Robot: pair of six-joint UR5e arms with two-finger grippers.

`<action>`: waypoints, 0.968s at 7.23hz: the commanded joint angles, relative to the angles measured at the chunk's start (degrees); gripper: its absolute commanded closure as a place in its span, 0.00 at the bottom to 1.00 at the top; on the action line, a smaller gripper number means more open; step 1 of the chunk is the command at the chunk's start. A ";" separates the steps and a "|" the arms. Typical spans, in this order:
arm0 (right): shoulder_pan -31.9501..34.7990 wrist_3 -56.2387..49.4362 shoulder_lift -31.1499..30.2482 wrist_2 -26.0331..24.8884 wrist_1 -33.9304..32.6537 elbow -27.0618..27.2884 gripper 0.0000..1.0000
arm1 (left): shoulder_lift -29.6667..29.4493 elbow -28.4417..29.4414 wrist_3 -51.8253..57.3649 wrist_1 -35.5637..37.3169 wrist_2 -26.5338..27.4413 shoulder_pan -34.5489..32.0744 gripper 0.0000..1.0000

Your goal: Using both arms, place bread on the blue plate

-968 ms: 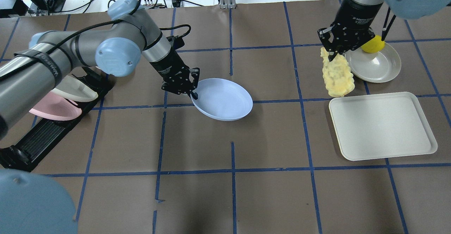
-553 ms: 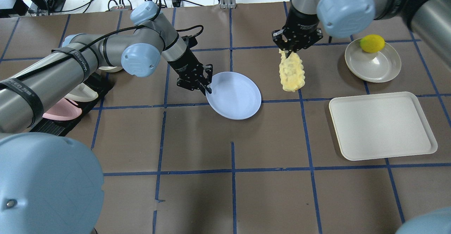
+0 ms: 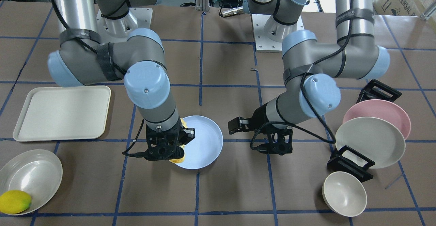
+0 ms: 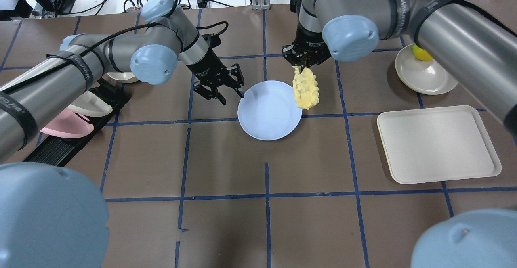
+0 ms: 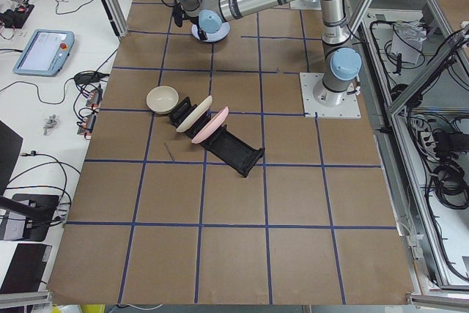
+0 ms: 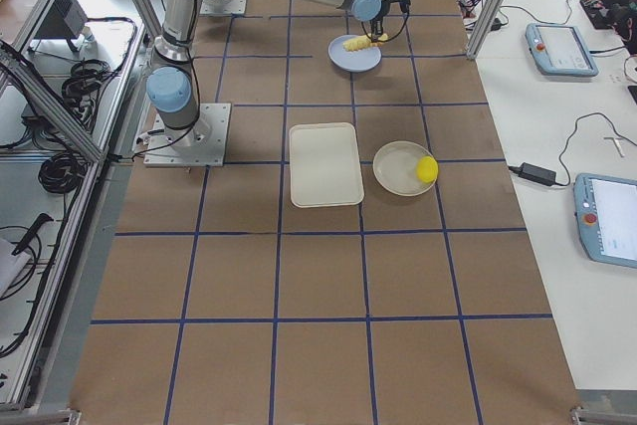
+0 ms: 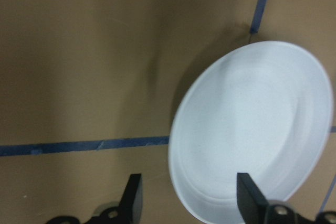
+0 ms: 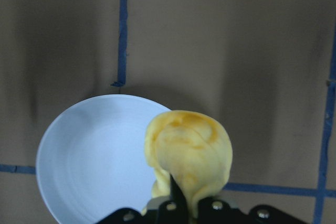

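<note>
The blue plate [image 4: 270,109] lies flat on the brown table near the middle; it also shows in the front view [image 3: 204,141]. My left gripper [image 4: 232,96] is open and empty just off the plate's left rim. The left wrist view shows its fingers [image 7: 134,203] apart, with the plate [image 7: 252,135] beyond them. My right gripper [image 4: 301,64] is shut on one end of the bread [image 4: 305,92]. The knobbly yellow loaf hangs down over the plate's right rim. In the right wrist view the bread [image 8: 189,150] hangs beside the plate [image 8: 94,156].
A white tray [image 4: 438,143] lies at the right. An off-white plate [image 4: 432,80] with a lemon [image 4: 421,53] sits behind it. A black rack at the left holds a pink plate [image 4: 66,123] and an off-white plate [image 4: 89,106]. A bowl [image 3: 344,193] stands near the rack.
My left gripper has let go of the plate's rim, opened and drawn back a little; the plate now lies flat. My right arm has carried the bread left to the plate's right edge.
</note>
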 commanded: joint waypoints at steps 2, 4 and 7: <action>2.08 0.81 3.40 0.02 -5.85 0.35 0.58 | 12.49 1.44 6.92 -12.45 13.36 1.17 0.00; 2.17 0.81 3.49 0.02 -5.16 0.79 0.00 | 15.49 2.84 9.48 -18.10 18.66 0.38 0.00; 2.00 -0.07 3.40 0.02 -5.07 0.10 0.00 | 16.46 5.32 10.71 -20.22 18.66 -0.68 0.00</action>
